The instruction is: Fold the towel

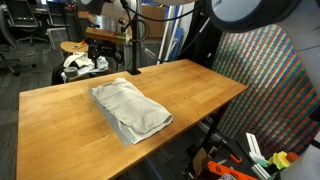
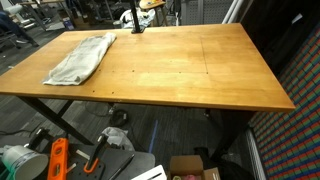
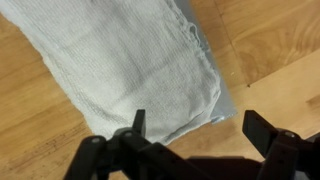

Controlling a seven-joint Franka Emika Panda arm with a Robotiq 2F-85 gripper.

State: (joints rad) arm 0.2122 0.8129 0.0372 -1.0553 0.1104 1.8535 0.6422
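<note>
The towel is a uniform pale grey-white, and the wrist view shows a fine woven texture. The worktop is honey-brown wood with lengthwise grain and faint darker seam lines. The hand is matte black. In an exterior view, the partition carries a fine red-green-blue checked weave. The tool beside the worktop is orange.
</note>
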